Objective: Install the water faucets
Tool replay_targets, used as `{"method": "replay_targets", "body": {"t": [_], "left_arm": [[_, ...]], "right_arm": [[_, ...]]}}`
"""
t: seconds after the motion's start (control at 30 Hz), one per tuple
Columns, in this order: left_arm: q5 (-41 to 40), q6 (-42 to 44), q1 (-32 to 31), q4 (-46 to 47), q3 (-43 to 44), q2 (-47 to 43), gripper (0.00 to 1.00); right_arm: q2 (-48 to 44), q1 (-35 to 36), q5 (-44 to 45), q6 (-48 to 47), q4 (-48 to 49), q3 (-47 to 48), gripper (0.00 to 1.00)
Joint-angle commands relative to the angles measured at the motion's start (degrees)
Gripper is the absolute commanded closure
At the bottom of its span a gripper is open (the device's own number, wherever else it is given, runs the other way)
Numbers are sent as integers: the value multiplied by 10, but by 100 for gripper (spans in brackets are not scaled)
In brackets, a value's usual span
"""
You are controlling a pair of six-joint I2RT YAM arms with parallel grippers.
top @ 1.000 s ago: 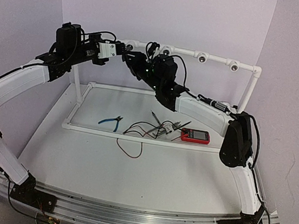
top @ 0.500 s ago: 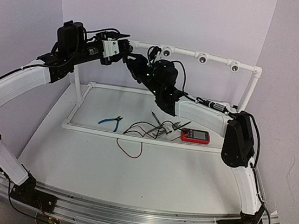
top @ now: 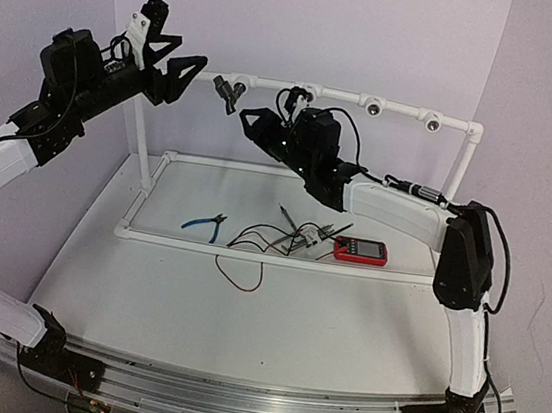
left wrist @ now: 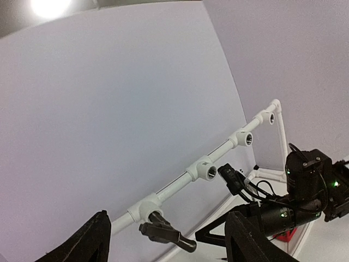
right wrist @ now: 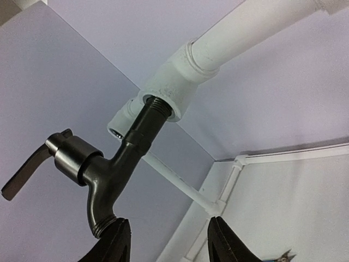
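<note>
Dark grey metal lever-handled faucet [right wrist: 109, 169] threaded into leftmost round white pipe socket [right wrist: 169, 87], untouched. Left gripper [top: 184, 72] spread, well apart; right gripper [right wrist: 166, 232] spread just below spout. Looks seated; next needs another faucet for 3 bare sockets [top: 373, 107]

The left tool [top: 181, 34] is opened and drawn up and leftward, off the water faucet [top: 232, 91], now left bare. The right tool [right wrist: 166, 243] is opened wider.

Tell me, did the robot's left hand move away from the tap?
Yes. The left gripper has pulled back up and leftward from the white pipe frame, leaving the faucet in its end socket.
</note>
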Motion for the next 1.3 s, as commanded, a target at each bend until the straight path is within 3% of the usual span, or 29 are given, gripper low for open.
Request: {"method": "replay_targets", "body": {"t": [0.0,0.1,0.2,0.27,0.37,0.47,0.67,1.03,1.27], "left_arm": [[-126,-235,10,-17,-73,-4,28],[-120,-259,12,30,-108,-2,28],[-105,-262,11,99,-137,11,29],[-86,-265,11,133,-146,24,29],[-67,-282,12,189,-156,46,29],[-48,-309,12,236,-162,69,29],[-28,-329,12,299,-170,104,29],[-29,-321,12,357,-154,155,31],[-24,-323,13,383,-145,175,33]], "right_arm": [[-98,-4,36,-132,-143,38,46],[-128,-18,54,-187,-231,64,39],[-127,-46,2,-289,-353,139,31],[-137,-49,8,-472,-400,143,27],[-150,-50,97,-745,-402,113,24],[-138,-63,148,-938,-390,112,20],[-126,-120,86,-1099,-300,86,19],[2,-150,82,-1257,-197,182,19],[49,-152,117,-1290,-127,225,44]]}}
